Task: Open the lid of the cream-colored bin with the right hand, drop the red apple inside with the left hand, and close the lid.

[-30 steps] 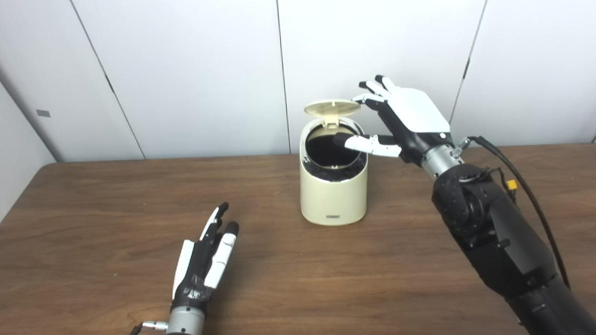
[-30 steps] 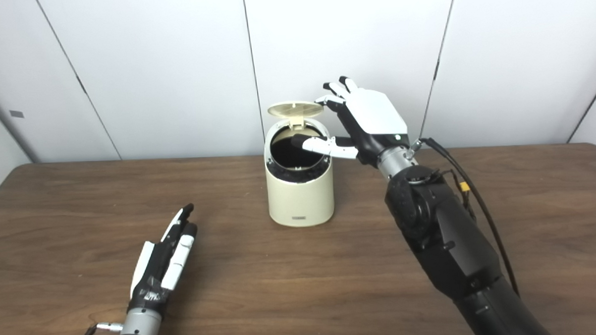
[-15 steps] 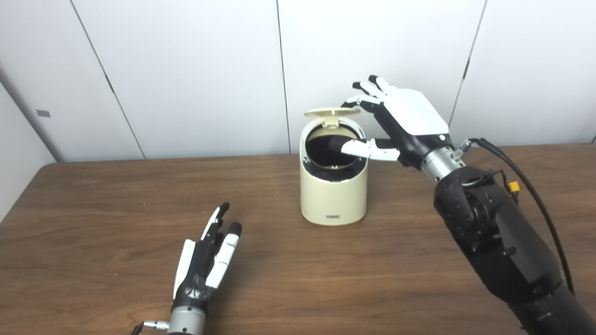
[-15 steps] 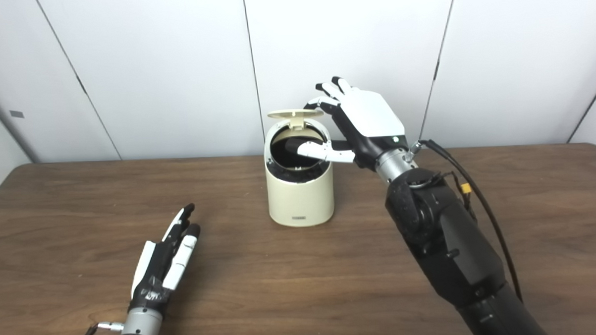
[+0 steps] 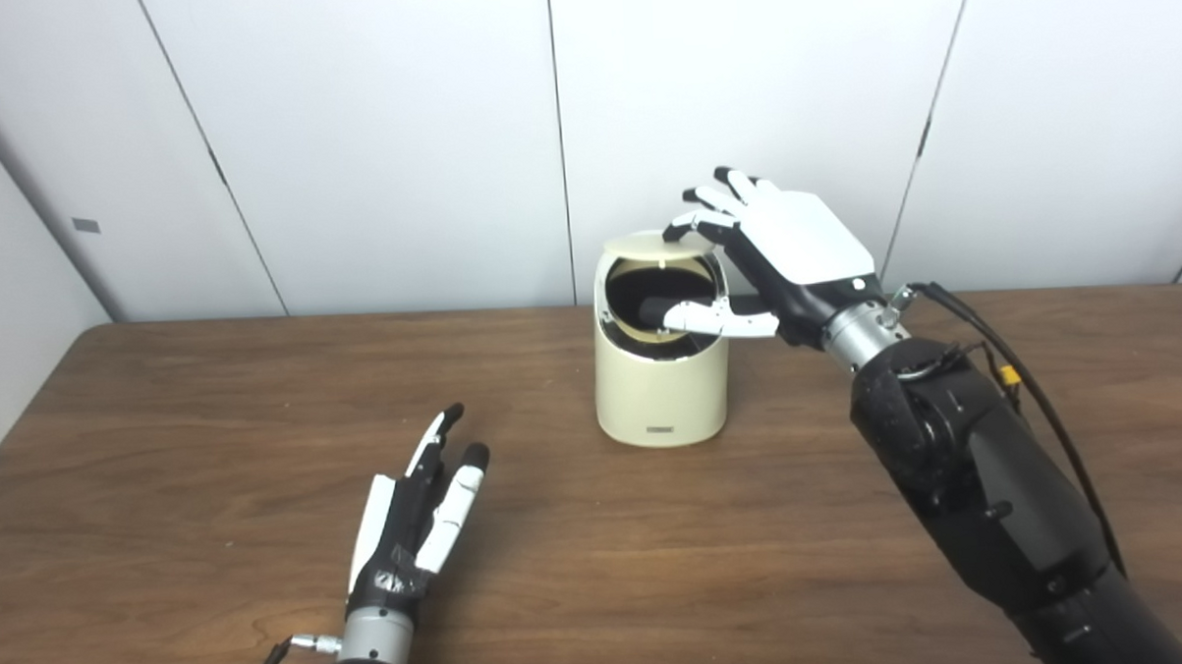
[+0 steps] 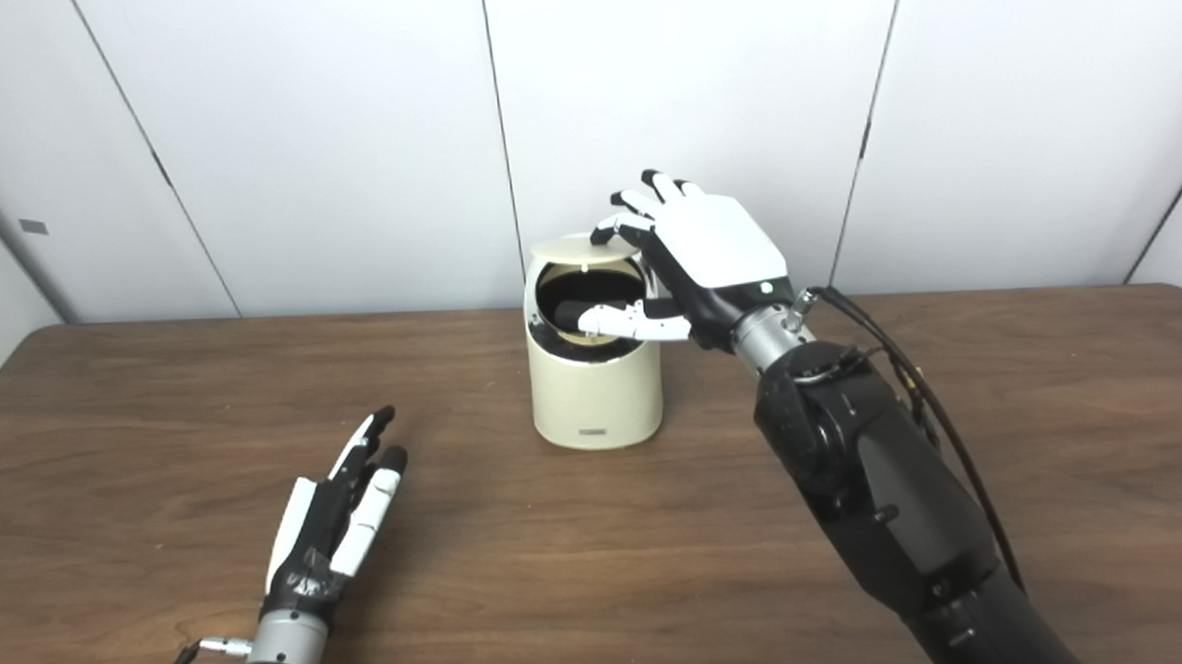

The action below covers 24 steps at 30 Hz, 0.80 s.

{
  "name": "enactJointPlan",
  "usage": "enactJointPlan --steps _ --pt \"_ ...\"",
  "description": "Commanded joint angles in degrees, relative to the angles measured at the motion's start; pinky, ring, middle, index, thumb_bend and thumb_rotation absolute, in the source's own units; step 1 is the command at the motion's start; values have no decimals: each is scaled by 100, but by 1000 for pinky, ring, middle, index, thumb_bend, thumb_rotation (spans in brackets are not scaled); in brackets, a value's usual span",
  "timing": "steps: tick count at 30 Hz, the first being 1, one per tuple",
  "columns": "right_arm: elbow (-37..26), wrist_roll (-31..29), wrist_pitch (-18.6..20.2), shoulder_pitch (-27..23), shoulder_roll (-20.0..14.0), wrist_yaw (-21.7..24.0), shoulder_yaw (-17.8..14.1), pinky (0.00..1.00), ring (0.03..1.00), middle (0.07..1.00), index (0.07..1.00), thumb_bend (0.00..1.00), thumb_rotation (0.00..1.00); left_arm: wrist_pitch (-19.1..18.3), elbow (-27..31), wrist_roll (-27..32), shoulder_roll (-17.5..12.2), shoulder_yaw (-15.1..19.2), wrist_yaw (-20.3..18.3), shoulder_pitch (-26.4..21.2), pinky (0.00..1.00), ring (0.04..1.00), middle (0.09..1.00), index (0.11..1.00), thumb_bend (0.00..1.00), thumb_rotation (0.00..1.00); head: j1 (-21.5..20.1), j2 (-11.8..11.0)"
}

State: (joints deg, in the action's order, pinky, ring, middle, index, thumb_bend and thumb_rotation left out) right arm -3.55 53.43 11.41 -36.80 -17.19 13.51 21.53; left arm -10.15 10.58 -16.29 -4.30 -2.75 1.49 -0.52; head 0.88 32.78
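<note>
Fingers (image 5: 697,222) of right hand (image 5: 780,257) spread on half-lowered lid (image 5: 652,241); left hand (image 5: 416,515) open, flat.

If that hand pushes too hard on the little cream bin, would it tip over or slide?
The bin looks like thin plastic, so probably light; it might slide on the smooth wooden table. It is taller than wide, and the right hand touches its lid at the very top, so a sideways shove could tip it. Pressing straight down seems safer.
</note>
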Motion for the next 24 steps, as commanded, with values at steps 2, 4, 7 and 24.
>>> enactJointPlan --steps 2,4,7,24 --pt "-20 117 -193 -105 -90 -86 12 974 1000 911 736 573 975 54 8 -54 -2 21 79 -167 968 990 984 980 622 953 -1 -1" --pt "9 165 -235 -82 -99 -72 38 982 1000 910 736 569 976 68 -17 -39 0 28 82 -174 971 992 985 981 623 946 5 -12" --pt "28 232 -258 -43 -101 -37 81 998 1000 913 736 567 973 98 -34 -35 5 27 95 -181 971 992 985 980 616 938 15 -10" --pt "-123 414 -405 185 -151 43 93 1000 1000 920 729 567 982 28 61 -10 48 53 113 -156 965 983 975 983 625 893 14 80"
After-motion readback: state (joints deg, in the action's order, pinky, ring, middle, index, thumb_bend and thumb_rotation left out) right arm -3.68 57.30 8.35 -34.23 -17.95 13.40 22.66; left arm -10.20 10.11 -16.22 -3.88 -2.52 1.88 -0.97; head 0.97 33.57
